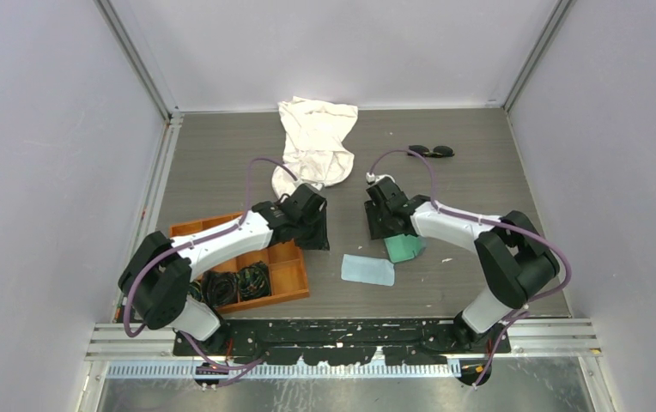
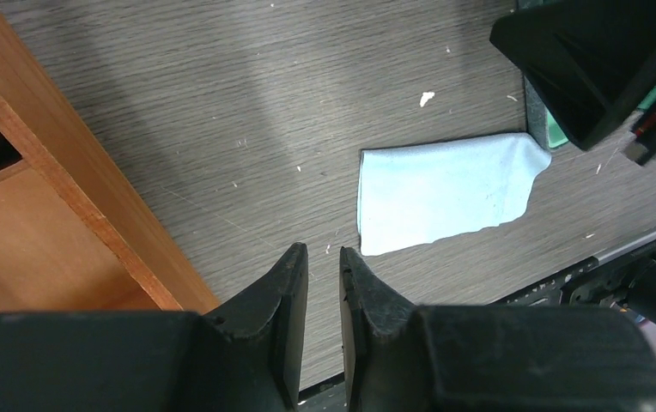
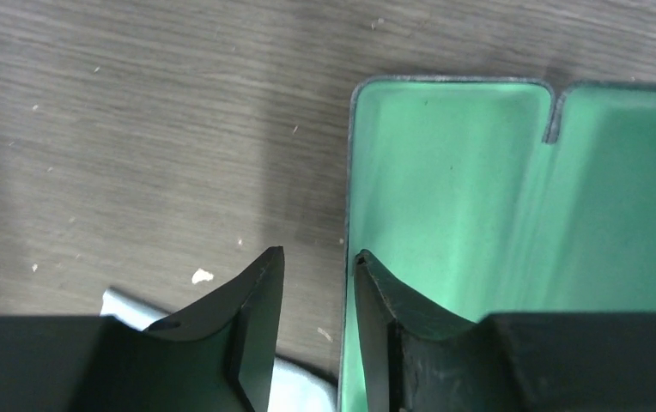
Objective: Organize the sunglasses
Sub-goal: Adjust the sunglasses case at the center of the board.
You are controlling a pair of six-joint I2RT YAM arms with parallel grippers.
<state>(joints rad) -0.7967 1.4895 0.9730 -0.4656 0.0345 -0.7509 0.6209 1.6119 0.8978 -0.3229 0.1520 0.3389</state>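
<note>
The black-framed sunglasses [image 1: 432,151] lie on the table at the far right, away from both arms. The open glasses case [image 1: 404,249] with mint-green lining lies under my right wrist. My right gripper [image 1: 383,227] is narrowly open and empty; in the right wrist view [image 3: 320,255] its jaws straddle the left wall of the case [image 3: 445,197], one finger over the lining and one over the table. My left gripper [image 1: 314,233] hovers by the wooden tray's corner; in the left wrist view [image 2: 323,253] it is open only a narrow slit and holds nothing.
A white cloth [image 1: 318,137] lies at the back middle. A small light-blue wiping cloth [image 1: 367,269] lies between the arms and also shows in the left wrist view [image 2: 445,193]. A wooden tray [image 1: 290,279] at the front left holds black coiled bundles [image 1: 237,283].
</note>
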